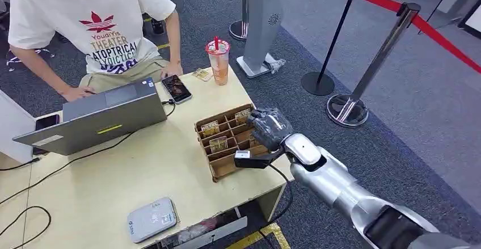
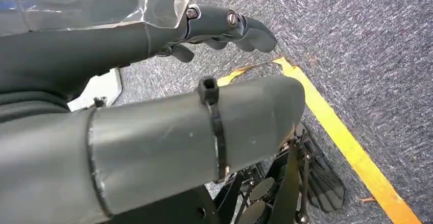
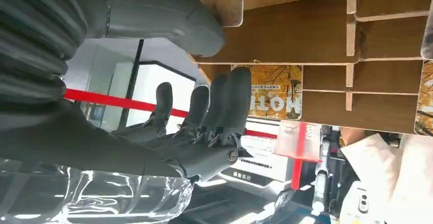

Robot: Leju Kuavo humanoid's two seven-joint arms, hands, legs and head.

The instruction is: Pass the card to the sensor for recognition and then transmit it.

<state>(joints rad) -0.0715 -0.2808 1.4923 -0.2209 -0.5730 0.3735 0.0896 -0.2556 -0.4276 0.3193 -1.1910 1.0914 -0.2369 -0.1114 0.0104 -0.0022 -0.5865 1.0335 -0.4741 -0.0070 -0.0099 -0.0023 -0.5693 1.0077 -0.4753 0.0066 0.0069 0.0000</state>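
Right hand (image 1: 270,127) up front, hovering at the right side of the cardboard card rack (image 1: 227,141) at the tabletop (image 1: 142,181) edge. Fingers (image 3: 224,106) are spread and extended, the thumb apart from them, and nothing sits between them: it's empty and open, reaching in. From the wrist camera the fingertips lie just beside a yellow-printed card (image 3: 278,91) standing in one of the rack's slots, close to it, but whether they touch it I can't tell. No pinch yet.

More cards stand in the rack's other compartments in the head view, one (image 1: 210,128) toward the laptop side, another (image 1: 219,143) in the middle.

Left hand (image 2: 224,27) hangs down by the robot's side over grey carpet and a yellow floor line, fingers curled in loosely, holding nothing.

The grey reader pad (image 1: 152,219), likely the sensor, lies at the near edge of the tabletop, well apart from the rack and with nothing on it. A person (image 1: 96,28) sits at the far side behind an open laptop (image 1: 108,118), with a phone (image 1: 176,88) and an iced drink (image 1: 218,62) nearby.

So by my reading we're at the very start: the card is still in its slot, the grasp isn't made. Left to do: pinch and lift the card, carry it across to the pad for reading, then hand it on, presumably to the person.
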